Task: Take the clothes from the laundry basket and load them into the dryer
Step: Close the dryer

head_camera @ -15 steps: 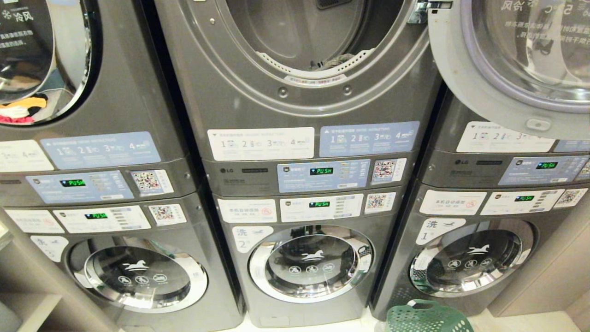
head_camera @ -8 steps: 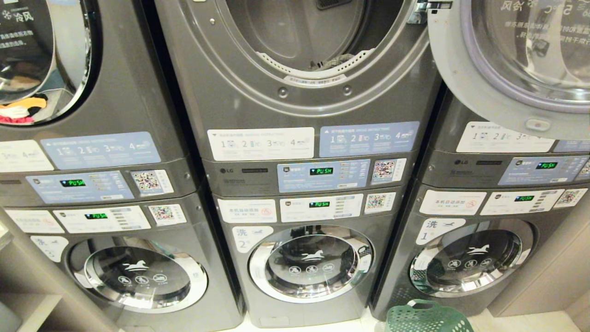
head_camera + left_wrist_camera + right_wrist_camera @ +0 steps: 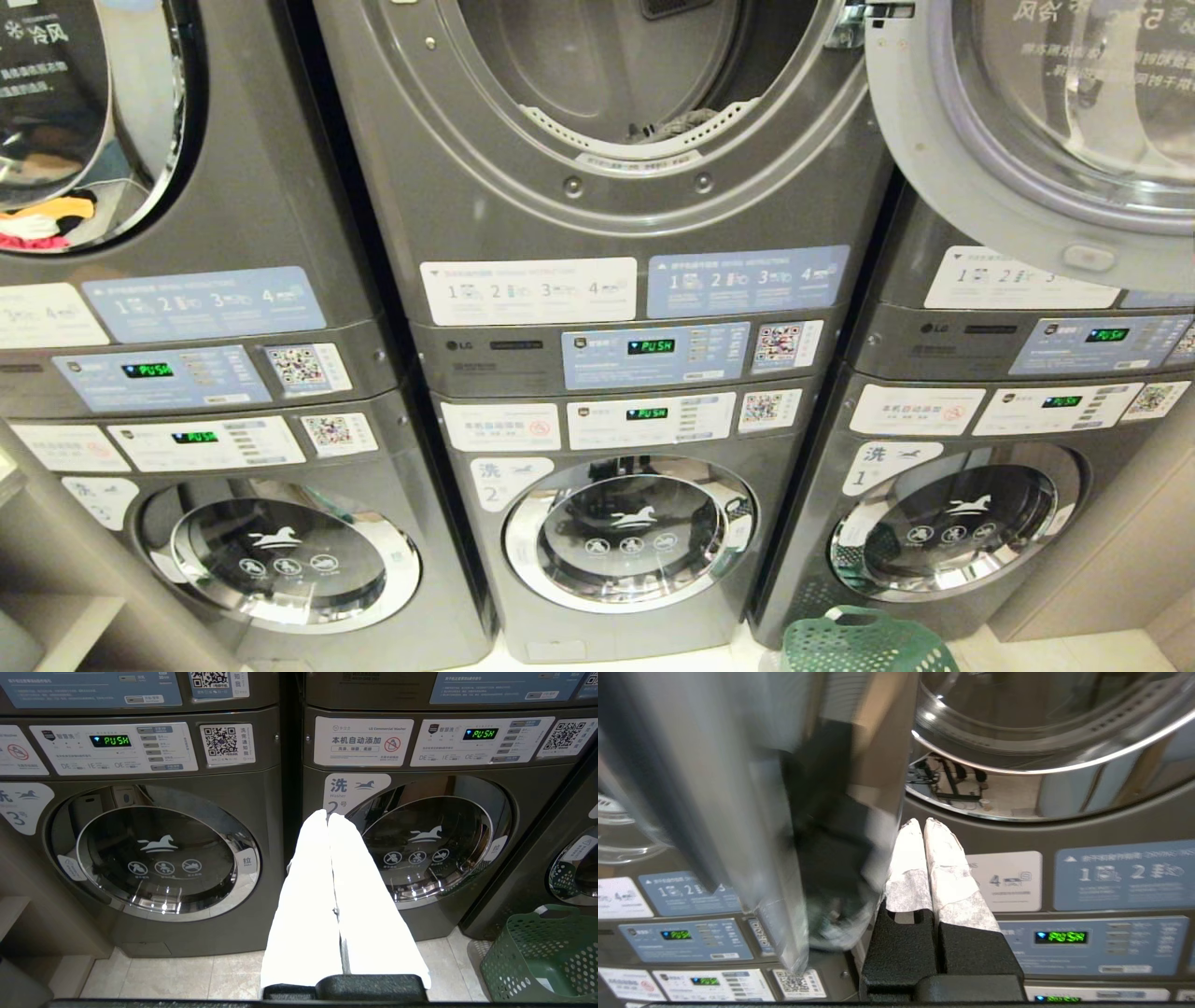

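The middle dryer [image 3: 607,187] stands open, its round door [image 3: 1027,140] swung out to the right. A bit of grey clothes [image 3: 686,121] lies at the drum's lower lip. The green laundry basket [image 3: 864,644] sits on the floor at the lower right, and also shows in the left wrist view as the basket [image 3: 542,952]; no clothes show in it. My right gripper [image 3: 922,822] is shut and empty, beside the blurred door edge [image 3: 738,812], facing the right-hand stack. My left gripper [image 3: 328,816] is shut and empty, low in front of the washers. Neither gripper shows in the head view.
Three stacks of grey machines fill the wall. The closed washer doors [image 3: 630,532] sit low, and control panels [image 3: 653,355] show green displays. The right stack's closed dryer door [image 3: 1041,742] is just above my right gripper. A tiled floor [image 3: 187,975] lies below.
The open dryer door has swung slightly, its lower rim sitting a little lower in the head view. Nothing else has shifted.
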Robot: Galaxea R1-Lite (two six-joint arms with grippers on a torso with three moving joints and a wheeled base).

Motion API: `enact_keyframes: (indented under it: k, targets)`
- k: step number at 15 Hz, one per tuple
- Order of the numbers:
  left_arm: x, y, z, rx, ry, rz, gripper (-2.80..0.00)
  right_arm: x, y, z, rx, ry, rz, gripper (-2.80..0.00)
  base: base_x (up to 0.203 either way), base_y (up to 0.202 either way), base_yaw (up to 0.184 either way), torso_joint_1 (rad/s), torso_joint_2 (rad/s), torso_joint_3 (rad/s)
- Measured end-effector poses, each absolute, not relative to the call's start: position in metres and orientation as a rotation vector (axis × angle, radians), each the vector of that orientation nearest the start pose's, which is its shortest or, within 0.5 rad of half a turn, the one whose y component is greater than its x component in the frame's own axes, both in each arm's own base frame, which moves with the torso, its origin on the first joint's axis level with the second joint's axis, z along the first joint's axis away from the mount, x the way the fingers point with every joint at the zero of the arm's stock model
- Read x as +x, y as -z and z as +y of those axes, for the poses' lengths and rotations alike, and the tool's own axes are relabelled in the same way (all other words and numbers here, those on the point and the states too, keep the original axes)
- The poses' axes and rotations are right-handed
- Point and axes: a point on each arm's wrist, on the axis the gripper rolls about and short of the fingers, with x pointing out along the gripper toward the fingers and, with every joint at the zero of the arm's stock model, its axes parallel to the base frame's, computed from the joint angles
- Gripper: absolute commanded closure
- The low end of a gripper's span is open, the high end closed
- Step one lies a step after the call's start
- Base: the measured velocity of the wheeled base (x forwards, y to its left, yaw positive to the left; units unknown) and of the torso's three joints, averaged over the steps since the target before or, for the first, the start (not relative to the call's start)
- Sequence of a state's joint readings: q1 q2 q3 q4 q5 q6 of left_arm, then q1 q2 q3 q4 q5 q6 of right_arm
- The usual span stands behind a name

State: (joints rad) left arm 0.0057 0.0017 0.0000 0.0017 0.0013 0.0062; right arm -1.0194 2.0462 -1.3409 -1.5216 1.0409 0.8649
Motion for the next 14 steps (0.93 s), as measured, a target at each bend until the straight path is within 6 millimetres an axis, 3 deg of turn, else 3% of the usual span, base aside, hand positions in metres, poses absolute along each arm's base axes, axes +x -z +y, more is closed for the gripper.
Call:
enact_keyframes:
  k: [4,8,11,14]
  targets:
    - [-0.023,-0.075,0.0,0.006,-0.007,0.003,0.0,0.209,-0.279,-0.3,0.178,-0.193,-0.348,0.0,0.0,0.0,0.0,0.0,0.0,0.0]
    - [-0.023,-0.075,0.0,0.006,-0.007,0.003,0.0,0.19,-0.27,-0.266,0.245,-0.189,-0.299,0.0,0.0,0.0,0.0,0.0,0.0,0.0]
    - [-0.023,-0.075,0.0,0.006,-0.007,0.003,0.0,0.171,-0.266,-0.227,0.29,-0.193,-0.274,0.0,0.0,0.0,0.0,0.0,0.0,0.0]
    - [-0.023,-0.075,0.0,0.006,-0.007,0.003,0.0,0.147,-0.263,-0.172,0.314,-0.234,-0.257,0.0,0.0,0.0,0.0,0.0,0.0,0.0]
